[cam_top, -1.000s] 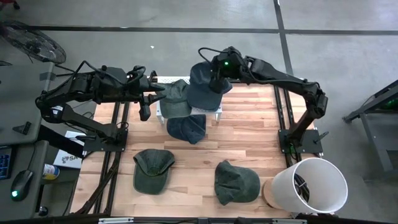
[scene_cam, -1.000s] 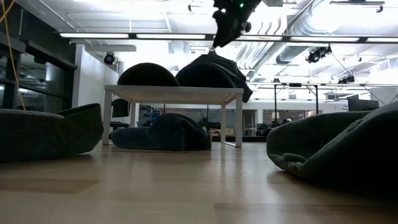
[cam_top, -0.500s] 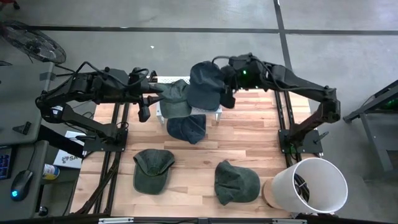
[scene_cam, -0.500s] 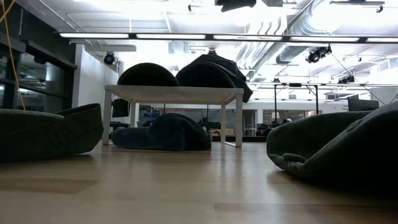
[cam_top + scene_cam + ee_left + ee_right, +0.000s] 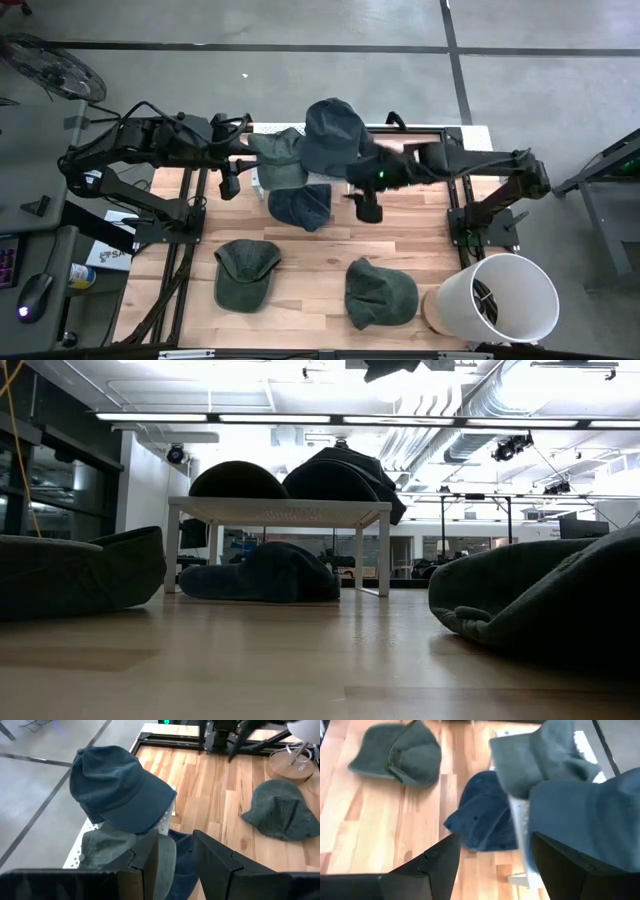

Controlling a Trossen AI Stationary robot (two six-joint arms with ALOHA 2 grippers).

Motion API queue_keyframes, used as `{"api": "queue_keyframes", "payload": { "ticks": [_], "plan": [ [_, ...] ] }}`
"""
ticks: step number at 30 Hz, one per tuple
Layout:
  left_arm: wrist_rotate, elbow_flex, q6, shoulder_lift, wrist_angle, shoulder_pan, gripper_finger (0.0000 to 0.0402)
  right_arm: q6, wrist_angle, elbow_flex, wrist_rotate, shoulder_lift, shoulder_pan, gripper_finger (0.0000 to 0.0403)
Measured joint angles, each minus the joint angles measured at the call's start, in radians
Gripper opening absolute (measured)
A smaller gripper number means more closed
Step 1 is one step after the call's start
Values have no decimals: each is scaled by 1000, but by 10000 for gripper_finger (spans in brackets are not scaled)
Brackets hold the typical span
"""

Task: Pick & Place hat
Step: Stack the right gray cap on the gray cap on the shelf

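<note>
Overhead, the right gripper hangs with jaws spread and empty over the wooden counter, just beside the small white stand. A blue hat and a green hat rest on that stand. The left gripper sits at the green hat's edge; whether it grasps the brim cannot be told. The low view shows another dark hat lying beneath the stand.

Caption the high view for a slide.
Right gripper open, empty beside the stand bearing two caps; left gripper opposite.
</note>
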Motion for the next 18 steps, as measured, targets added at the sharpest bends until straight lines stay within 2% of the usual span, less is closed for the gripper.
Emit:
{"api": "queue_keyframes", "payload": {
  "ticks": [4,11,18],
  "plan": [
    [9,0,0,0,-18,0,117,82,39,-77,35,0,61,236],
    [107,-78,-34,-9,-40,0,117,308,67,-177,6,0,160,236],
    [202,-218,-79,-11,-40,0,117,578,69,-237,-123,0,240,236]
  ]
}}
